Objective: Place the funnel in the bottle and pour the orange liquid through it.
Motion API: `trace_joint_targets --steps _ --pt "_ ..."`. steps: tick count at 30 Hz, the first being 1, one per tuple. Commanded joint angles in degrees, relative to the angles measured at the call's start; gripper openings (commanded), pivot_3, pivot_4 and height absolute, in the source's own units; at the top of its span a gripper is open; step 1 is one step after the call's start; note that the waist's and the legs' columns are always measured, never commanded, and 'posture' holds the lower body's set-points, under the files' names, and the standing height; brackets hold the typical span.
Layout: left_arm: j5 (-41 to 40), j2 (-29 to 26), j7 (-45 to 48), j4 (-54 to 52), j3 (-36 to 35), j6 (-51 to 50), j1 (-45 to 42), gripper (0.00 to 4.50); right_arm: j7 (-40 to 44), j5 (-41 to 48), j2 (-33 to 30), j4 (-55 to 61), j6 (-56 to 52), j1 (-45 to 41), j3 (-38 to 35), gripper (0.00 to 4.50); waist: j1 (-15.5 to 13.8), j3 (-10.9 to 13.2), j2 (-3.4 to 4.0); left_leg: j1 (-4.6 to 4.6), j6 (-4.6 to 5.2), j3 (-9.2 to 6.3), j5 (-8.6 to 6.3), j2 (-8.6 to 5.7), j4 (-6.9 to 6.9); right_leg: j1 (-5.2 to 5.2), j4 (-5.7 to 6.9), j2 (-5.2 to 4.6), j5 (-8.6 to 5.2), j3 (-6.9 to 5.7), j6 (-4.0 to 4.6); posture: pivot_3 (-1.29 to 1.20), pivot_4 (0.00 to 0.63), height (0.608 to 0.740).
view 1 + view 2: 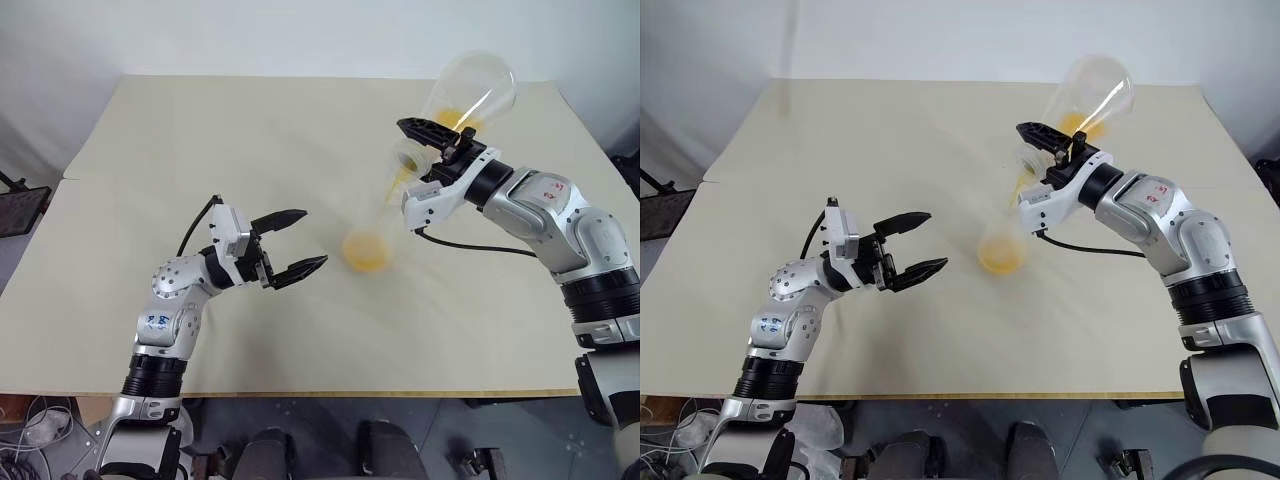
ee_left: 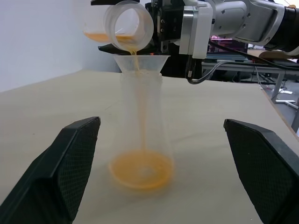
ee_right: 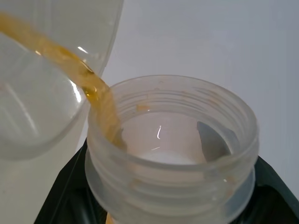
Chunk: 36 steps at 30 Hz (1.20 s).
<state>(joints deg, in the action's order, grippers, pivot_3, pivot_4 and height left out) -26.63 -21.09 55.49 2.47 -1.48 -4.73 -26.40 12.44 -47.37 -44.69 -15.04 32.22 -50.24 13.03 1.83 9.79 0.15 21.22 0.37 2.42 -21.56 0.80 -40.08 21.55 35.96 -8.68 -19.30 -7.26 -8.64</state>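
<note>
One thin orange liquid (image 2: 140, 116) stream falls from a tilted clear threaded-neck flask (image 1: 468, 92) into the funnel (image 2: 141, 62) seated on the bottle (image 2: 141, 140), mid-table (image 1: 200, 150); its glassy walls are barely visible. Right gripper (image 1: 440, 140) clamps the flask's neck; left gripper (image 1: 295, 245) gapes empty.

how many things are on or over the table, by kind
clear pouring container with a threaded mouth, tilted in the right tool: 1
funnel: 1
bottle: 1
orange liquid: 1
robot tools, counting the open left tool: 2
total: 6
</note>
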Motion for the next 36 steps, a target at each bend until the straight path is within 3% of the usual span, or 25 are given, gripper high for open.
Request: trace_joint_targets --steps 1,36 --pt "0.04 0.15 -0.28 -1.75 -0.26 1.19 -0.4 4.5 -1.78 0.36 -1.02 2.29 -0.16 -1.15 -1.35 2.46 0.0 0.0 0.0 0.0 0.0 0.0 0.0 0.0 0.0 0.0 0.0 0.0 0.0 0.0 0.0 0.0 0.15 0.74" --pt "0.0 2.12 -1.35 -1.71 0.05 1.8 -0.09 4.5 -2.48 -0.07 -2.49 1.96 1.2 -1.58 -0.81 2.46 0.0 0.0 0.0 0.0 0.0 0.0 0.0 0.0 0.0 0.0 0.0 0.0 0.0 0.0 0.0 0.0 0.15 0.74"
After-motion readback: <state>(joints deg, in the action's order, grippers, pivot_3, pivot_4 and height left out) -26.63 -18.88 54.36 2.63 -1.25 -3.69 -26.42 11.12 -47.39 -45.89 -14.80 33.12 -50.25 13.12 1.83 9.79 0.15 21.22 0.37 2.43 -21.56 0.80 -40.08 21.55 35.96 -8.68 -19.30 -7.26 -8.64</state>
